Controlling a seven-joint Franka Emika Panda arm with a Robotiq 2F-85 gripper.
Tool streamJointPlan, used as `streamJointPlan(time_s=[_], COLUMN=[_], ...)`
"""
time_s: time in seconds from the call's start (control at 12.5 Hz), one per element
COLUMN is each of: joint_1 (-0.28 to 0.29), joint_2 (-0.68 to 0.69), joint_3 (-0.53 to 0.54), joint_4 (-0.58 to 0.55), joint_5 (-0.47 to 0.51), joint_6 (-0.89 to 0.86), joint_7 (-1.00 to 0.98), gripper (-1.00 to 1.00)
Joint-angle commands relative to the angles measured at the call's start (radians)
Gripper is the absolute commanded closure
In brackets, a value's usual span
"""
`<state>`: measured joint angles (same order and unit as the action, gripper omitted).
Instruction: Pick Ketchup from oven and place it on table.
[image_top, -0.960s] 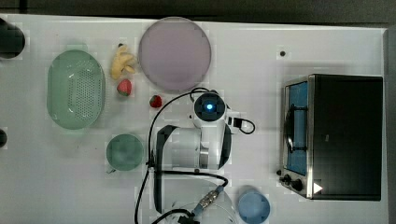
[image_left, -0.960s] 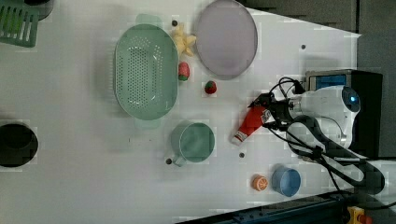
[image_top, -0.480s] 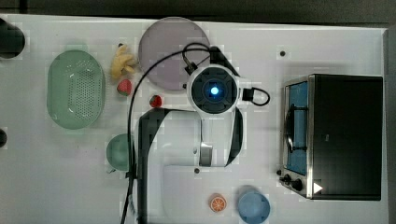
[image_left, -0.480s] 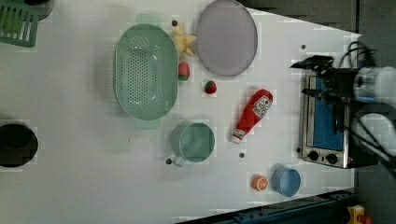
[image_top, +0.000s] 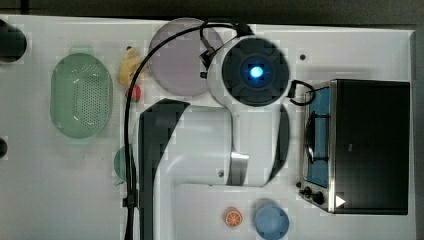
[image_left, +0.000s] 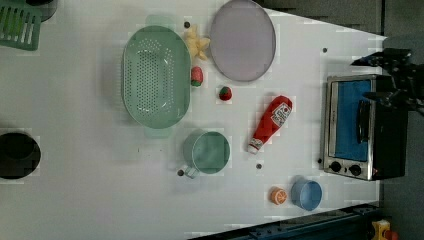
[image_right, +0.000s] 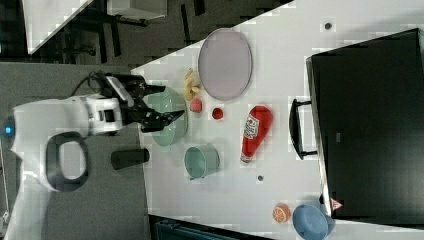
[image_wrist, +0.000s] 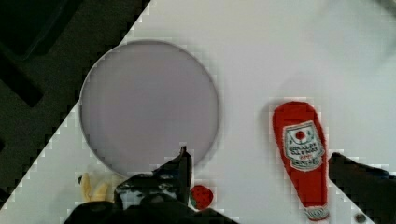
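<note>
The Ketchup (image_left: 270, 122) lies on its side on the white table (image_left: 75, 200), cap toward the green mug, between the plate and the oven (image_left: 360, 125). It also appears in the right view (image_right: 254, 131) and the wrist view (image_wrist: 303, 158). The oven's door looks shut (image_right: 370, 125). My gripper (image_right: 167, 104) hangs high above the table, open, with nothing between its fingers. In the wrist view the gripper (image_wrist: 259, 158) spans the table beside the bottle without touching it. In the top view my arm (image_top: 215, 145) covers the bottle.
A pale purple plate (image_left: 242, 40), a green colander (image_left: 156, 75), a green mug (image_left: 207, 152), two strawberries (image_left: 225, 93), a yellow toy fruit (image_left: 196, 44), a blue bowl (image_left: 306, 194), an orange slice (image_left: 277, 195) and a black cup (image_left: 17, 155) stand on the table.
My gripper has let go of the Ketchup, which stays lying on the table. The arm has lifted away from it and risen high, toward the top camera.
</note>
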<state>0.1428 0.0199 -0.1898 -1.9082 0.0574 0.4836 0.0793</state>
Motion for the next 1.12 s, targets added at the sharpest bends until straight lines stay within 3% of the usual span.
streamJointPlan(time_s=[0.08,0.64,1.12], joint_1=[-0.011,-0.012,-0.012], joint_2=[0.003,0.003,0.006], joint_3=[0.009,0.007,0.008], joint_4=[0.128,0.322,0.329], joint_5=[-0.015,-0.073,-0.075], joint_6=[-0.166,-0.491,-0.508], joint_7=[-0.008,0.053,0.053], gripper=[-1.00,-1.00,-1.00])
